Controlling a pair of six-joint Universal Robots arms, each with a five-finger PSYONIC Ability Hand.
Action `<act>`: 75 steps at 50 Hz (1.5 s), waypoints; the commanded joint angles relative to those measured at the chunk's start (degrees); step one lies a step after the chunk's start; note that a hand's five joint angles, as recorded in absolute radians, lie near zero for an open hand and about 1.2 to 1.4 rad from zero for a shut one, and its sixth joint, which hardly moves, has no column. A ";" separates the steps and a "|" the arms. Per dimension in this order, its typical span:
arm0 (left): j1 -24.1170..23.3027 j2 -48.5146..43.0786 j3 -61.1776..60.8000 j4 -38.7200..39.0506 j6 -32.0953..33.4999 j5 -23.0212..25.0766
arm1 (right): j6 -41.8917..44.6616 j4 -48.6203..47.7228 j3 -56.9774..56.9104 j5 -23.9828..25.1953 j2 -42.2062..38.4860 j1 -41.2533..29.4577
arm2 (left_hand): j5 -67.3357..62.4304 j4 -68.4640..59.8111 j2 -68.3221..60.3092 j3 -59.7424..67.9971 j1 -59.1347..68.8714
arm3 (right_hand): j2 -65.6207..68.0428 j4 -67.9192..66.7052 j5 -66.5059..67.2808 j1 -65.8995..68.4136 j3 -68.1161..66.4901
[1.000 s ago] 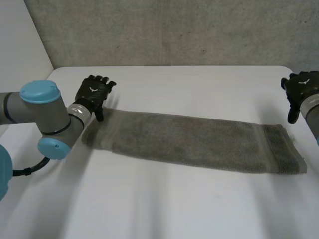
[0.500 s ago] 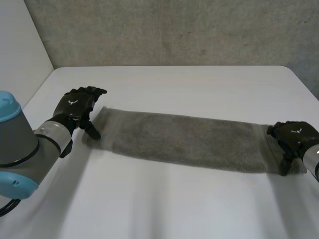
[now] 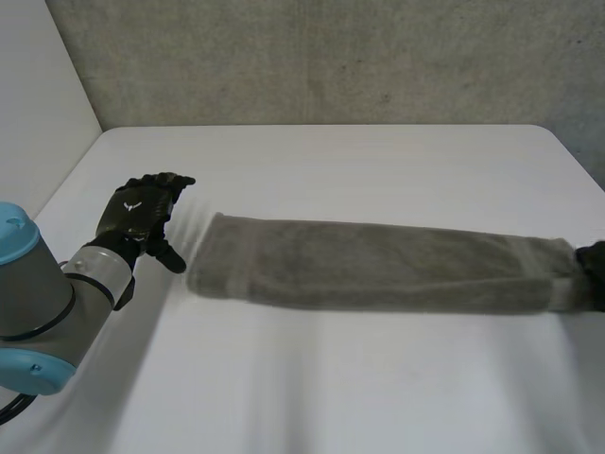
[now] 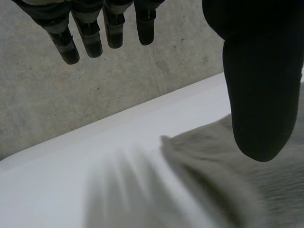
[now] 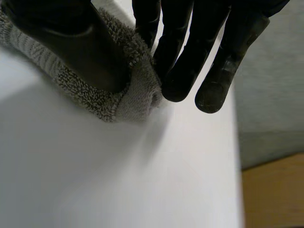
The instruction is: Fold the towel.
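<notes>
Since the towel (image 3: 378,267) looks soft and floppy, my right hand (image 5: 183,52) pinches one short end; my left hand (image 3: 140,210), open and empty, should take the other.

One towel (image 3: 378,267), two hands — left hand (image 3: 142,203), right hand (image 5: 180,47) — one table (image 3: 331,161).

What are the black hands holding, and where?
The right hand pinches the towel at its end between thumb and fingers; the left hand, open beside the other end, holds nothing.
</notes>
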State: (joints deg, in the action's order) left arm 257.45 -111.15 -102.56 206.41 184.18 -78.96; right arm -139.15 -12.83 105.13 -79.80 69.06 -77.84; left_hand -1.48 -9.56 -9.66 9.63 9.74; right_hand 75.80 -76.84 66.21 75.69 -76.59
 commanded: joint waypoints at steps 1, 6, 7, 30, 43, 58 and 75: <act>0.16 0.40 0.08 -0.04 -0.14 -0.05 | 8.88 0.17 -7.89 -2.37 2.74 3.04 | 1.48 -0.44 -0.34 0.37 0.26 | 4.20 -3.16 3.79 4.31 -3.41; 0.51 0.49 0.08 -0.04 -0.22 -0.05 | 10.30 0.61 -14.67 -7.73 2.92 -2.98 | 1.48 -0.44 -0.34 0.37 0.26 | 4.20 -3.16 3.79 4.31 -3.41; 0.59 0.49 0.08 -0.04 -0.22 -0.05 | 10.30 0.61 -14.69 -7.74 2.92 -3.02 | 1.48 -0.44 -0.34 0.37 0.26 | 4.20 -3.16 3.79 4.31 -3.41; 0.33 0.32 -1.15 1.81 -0.14 -0.05 | 10.75 5.88 -43.43 -11.96 -26.34 -63.40 | 1.48 -0.44 -0.34 0.37 0.26 | -60.28 61.31 -60.69 -60.17 61.06; -0.02 -0.21 -1.24 2.07 -0.05 -0.05 | -3.64 5.71 -27.99 -11.26 -8.63 -56.75 | 1.48 -0.44 -0.34 0.37 0.26 | -65.80 66.84 -66.21 -65.69 66.59; -1.60 0.32 -3.88 7.17 0.21 -0.05 | -11.76 -0.09 -0.10 -2.56 0.46 -35.02 | 1.48 -0.44 -0.34 0.37 0.26 | -60.17 61.20 -60.58 -60.06 60.95; -2.13 0.93 -4.23 7.61 0.30 -0.14 | -8.35 -8.97 3.42 -4.49 0.90 -25.88 | 1.48 -0.44 -0.34 0.37 0.26 | 4.20 -3.16 3.79 4.31 -3.41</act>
State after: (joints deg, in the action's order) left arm 255.31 -110.66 -106.86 214.06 184.49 -79.05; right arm -150.77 -22.44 109.33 -82.33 68.77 -105.19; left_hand -1.45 -9.56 -9.66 9.53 9.70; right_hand 76.59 -76.86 66.30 73.45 -76.71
